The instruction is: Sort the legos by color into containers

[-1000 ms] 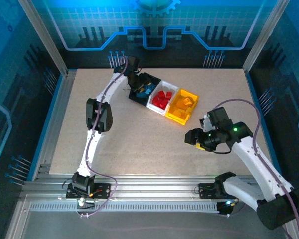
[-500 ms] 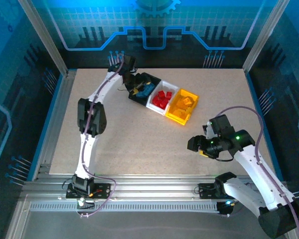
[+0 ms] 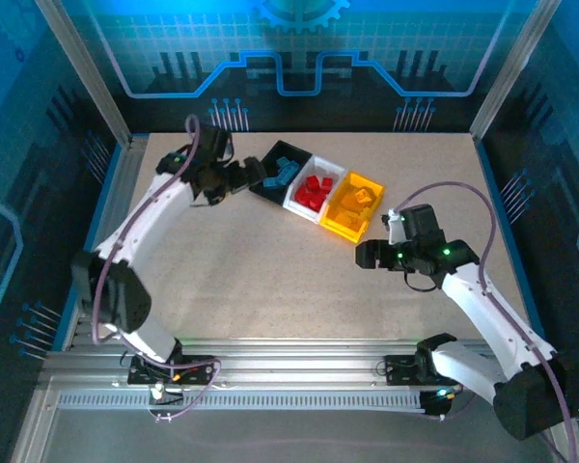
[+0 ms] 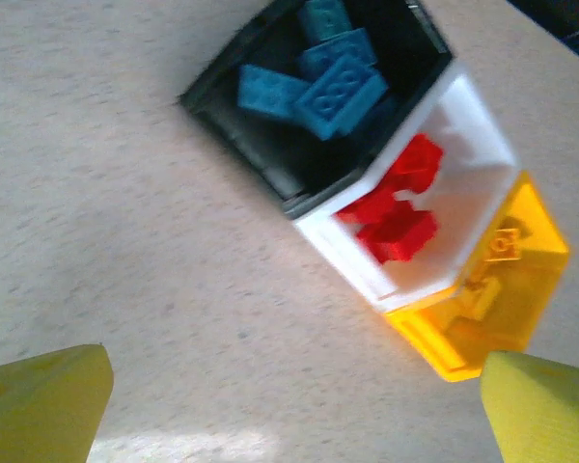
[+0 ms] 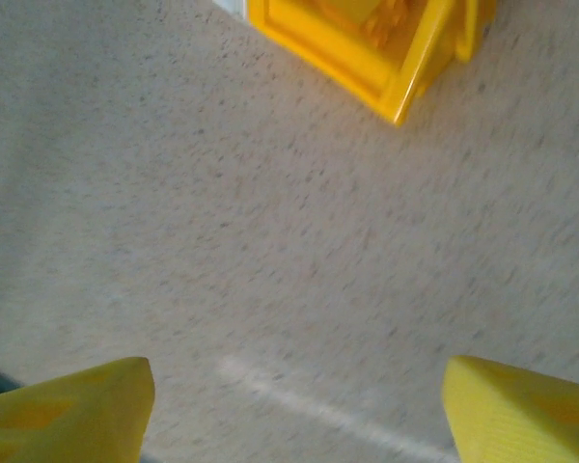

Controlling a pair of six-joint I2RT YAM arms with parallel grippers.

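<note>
Bin row (image 3: 299, 204) sits on the table (image 3: 270, 289) at a slant. It runs black bin (image 4: 270, 154), white bin (image 4: 473, 130), yellow bin (image 4: 526, 241), joined side to side in that order. Blue legos (image 4: 333, 82) are piled in the black bin, red legos (image 4: 396, 227) in the white, and yellow-orange legos (image 3: 359, 198) in the yellow (hard to count, same colour as the walls). Every brick I can see lies inside the row, each colour in its own bin.

L gripper (image 3: 254, 176) is just beside the black end of the row, pointing at it. Can't tell from the top view whether it touches the wall. In its wrist view the fingers (image 4: 39, 405) are spread wide w/ bare tabletop btwn them and the whole row ahead, so it's open and holding nothing.

R gripper (image 3: 367, 257) hangs near the yellow end of the row, on the side facing the arm bases, clearly apart from it. Its fingers (image 5: 68, 405) also stand wide apart over bare table, w/ a corner of the yellow bin at the top of its wrist view. Open, empty.
</note>
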